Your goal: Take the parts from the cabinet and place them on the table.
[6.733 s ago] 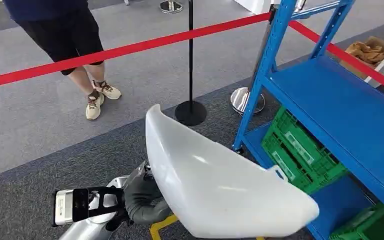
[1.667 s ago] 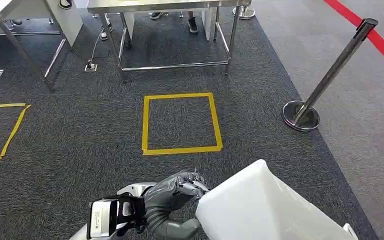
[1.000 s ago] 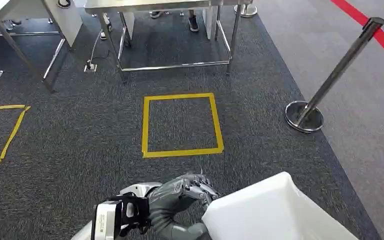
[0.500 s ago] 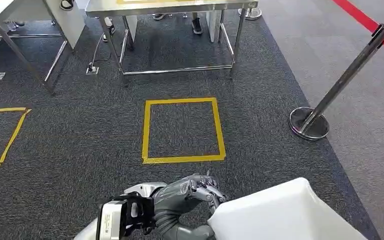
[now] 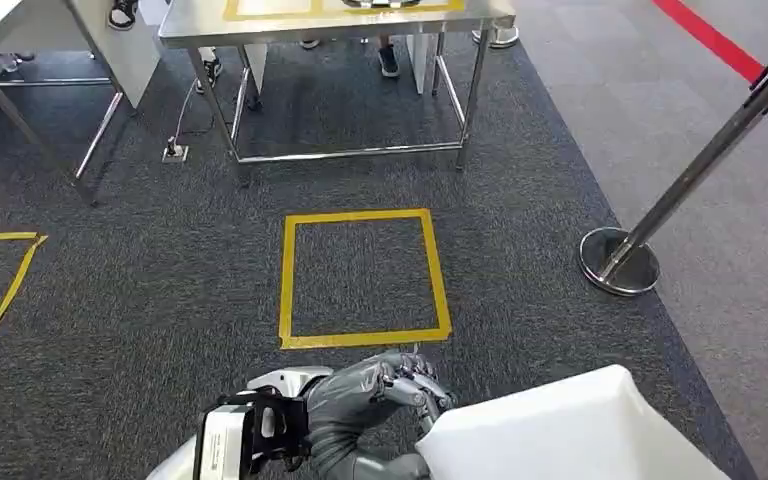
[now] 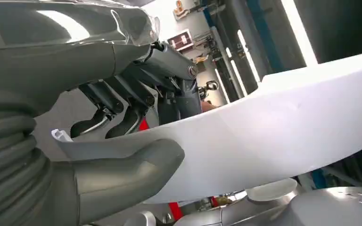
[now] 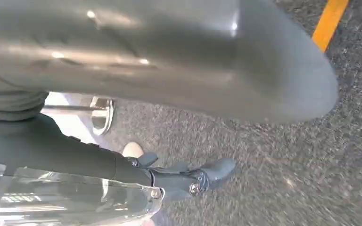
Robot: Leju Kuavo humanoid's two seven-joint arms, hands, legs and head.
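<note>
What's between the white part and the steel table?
Head view: dark carpet with a yellow tape square, between the white part and the steel table.

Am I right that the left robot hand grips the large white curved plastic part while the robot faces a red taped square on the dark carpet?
Not quite: the head view shows the taped square is yellow, not red. The left robot hand does grip the large white curved plastic part above the dark carpet.
</note>
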